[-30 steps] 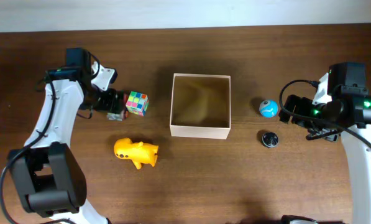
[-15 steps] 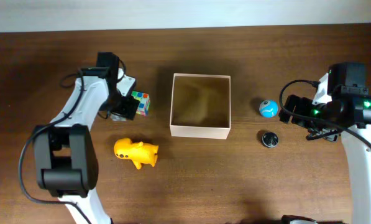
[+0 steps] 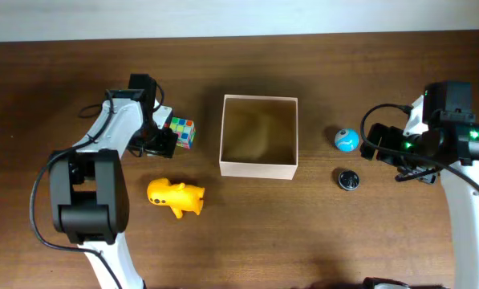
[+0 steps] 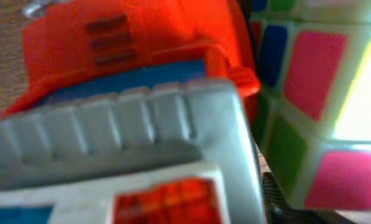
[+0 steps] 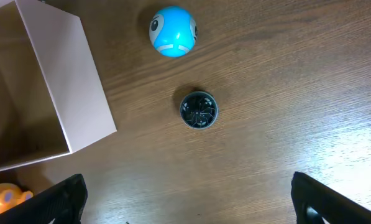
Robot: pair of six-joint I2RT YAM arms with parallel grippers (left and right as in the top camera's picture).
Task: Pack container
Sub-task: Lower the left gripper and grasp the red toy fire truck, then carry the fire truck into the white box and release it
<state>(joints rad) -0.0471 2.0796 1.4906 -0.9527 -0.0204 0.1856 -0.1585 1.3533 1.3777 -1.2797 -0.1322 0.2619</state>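
White cardboard box (image 3: 257,169) is sitting open-topped mid-table (image 3: 303,241), only its tan inside showing. Right gripper (image 5: 188,202) is hovering, fingers spread wide. Left gripper (image 3: 157,141) is crowding the colour cube (image 3: 182,132); its finger state cannot be told.

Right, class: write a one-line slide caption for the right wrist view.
Open right gripper hovers above a blue ball and a dark round disc beside the white cardboard box.

The left arm (image 3: 103,136) rises from its base and doubles back at the wrist, so the left gripper (image 3: 156,143) sits low over the table (whether its jaws are open or shut cannot be told). The right arm (image 3: 468,201) is folded at its side, with the right gripper (image 5: 197,202) held high and its fingers (image 5: 61,198) spread wide.
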